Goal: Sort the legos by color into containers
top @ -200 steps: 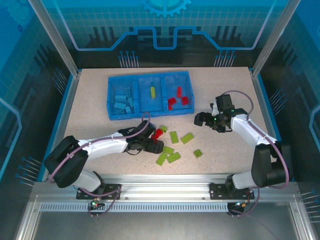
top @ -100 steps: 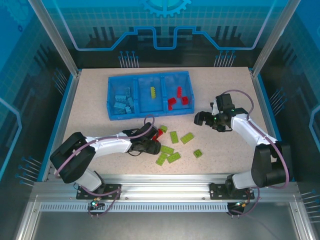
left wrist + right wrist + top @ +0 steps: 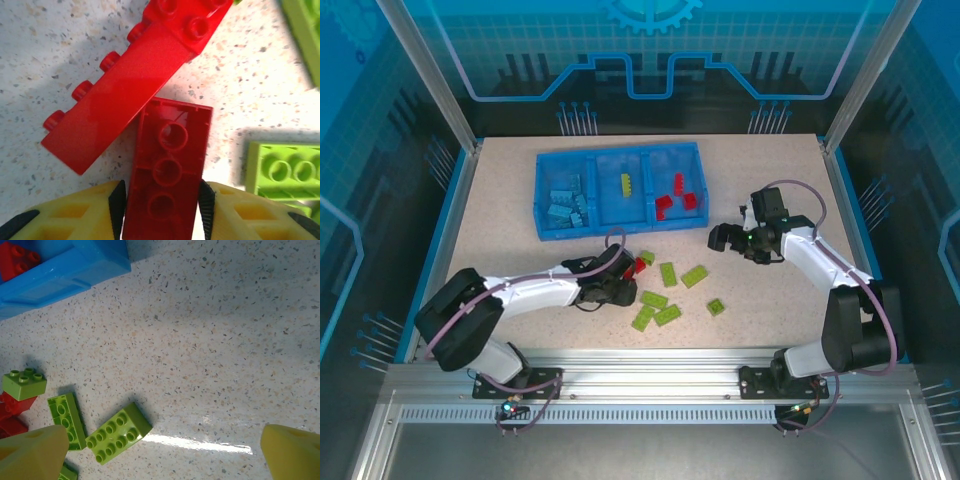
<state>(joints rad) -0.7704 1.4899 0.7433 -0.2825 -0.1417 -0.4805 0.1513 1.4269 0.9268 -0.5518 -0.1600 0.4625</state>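
- Speckled table (image 3: 780, 180), nearside of tray (image 3: 595, 233): left gripper (image 3: 161, 200), wide a second ago, now clamps upturned red brick (image 3: 170, 150); transfer can follow.
- Right gripper (image 3: 162, 440) stands open, right of tray.

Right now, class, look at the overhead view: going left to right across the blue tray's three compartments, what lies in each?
light blue bricks → a yellow brick → red bricks
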